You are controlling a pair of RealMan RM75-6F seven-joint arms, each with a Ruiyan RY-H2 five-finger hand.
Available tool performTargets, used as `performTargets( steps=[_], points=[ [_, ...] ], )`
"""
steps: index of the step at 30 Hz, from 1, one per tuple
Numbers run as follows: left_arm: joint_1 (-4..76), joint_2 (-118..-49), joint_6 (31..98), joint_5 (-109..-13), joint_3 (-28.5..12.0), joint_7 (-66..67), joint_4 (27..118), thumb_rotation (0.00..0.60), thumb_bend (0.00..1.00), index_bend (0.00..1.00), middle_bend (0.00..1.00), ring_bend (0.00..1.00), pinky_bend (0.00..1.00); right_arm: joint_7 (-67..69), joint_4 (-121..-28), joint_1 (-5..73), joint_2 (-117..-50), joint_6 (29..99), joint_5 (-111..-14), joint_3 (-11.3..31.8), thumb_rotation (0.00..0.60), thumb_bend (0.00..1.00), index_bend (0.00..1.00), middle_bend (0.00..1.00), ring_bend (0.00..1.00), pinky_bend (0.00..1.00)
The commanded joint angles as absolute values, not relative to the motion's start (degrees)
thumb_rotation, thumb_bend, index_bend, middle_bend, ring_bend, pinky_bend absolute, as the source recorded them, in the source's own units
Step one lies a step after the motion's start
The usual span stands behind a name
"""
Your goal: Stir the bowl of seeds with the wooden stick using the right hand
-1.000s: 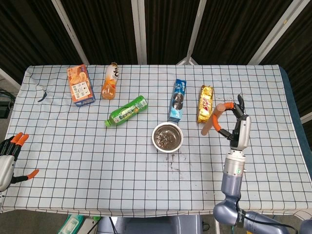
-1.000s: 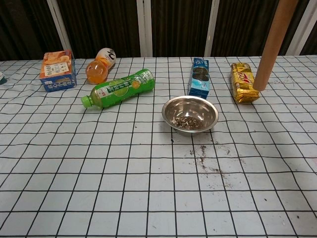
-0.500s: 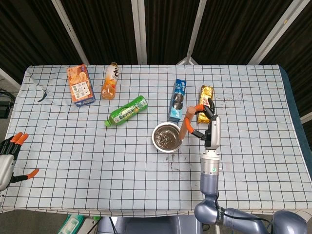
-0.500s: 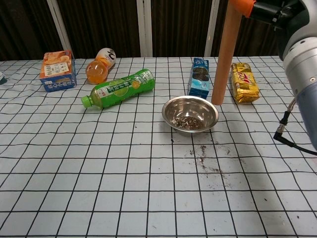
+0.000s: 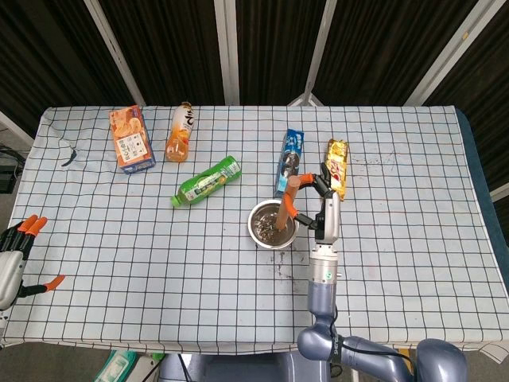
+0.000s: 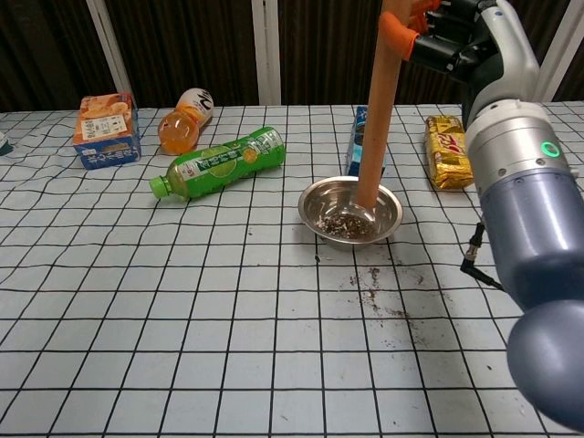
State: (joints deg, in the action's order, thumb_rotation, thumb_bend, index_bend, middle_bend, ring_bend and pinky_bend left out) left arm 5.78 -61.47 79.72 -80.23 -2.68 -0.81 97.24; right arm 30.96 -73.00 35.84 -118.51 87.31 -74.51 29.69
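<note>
Looking down from the head view, I see my left hand (image 5: pixel 14 259) idle and spread at the table (image 5: pixel 95 239) edge, hidden from the chest view. My right hand (image 6: pixel 456 36) grasps the stick (image 6: pixel 379 109) near its top; it stands nearly upright, lower end over the bowl (image 6: pixel 350 212), still above the seeds (image 6: pixel 345 226)

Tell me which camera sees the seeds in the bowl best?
The chest view. It looks in from the side, so the seeds show at the bottom of the bowl, below the wooden stick. The head view looks straight down and shows them only as a small dark patch.
</note>
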Motion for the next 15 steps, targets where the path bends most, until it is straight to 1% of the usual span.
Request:
performTargets(
  steps=[1,7,15],
  points=[
    [5.8,-61.4,79.6,-80.2,-2.6,-0.9,97.3,0.6,0.02,0.0,0.0,0.0,0.0,31.9,-69.5,36.7,-120.5,87.3,-75.0,29.1,0.6,0.69,0.77,0.65,0.51,0.0],
    [5.9,-61.4,79.4,-80.2,-2.6,-1.3,97.3,0.6,0.02,0.0,0.0,0.0,0.0,33.9,-64.9,37.9,-123.2,87.5,-75.1,29.7,0.6,0.69,0.77,0.65,0.51,0.0],
    [5.9,-61.3,79.4,-80.3,-2.5,-1.5,97.3,0.6,0.02,0.0,0.0,0.0,0.0,35.8,-59.4,38.8,-126.3,88.4,-75.9,29.5,0.6,0.69,0.77,0.65,0.51,0.0]
  ],
)
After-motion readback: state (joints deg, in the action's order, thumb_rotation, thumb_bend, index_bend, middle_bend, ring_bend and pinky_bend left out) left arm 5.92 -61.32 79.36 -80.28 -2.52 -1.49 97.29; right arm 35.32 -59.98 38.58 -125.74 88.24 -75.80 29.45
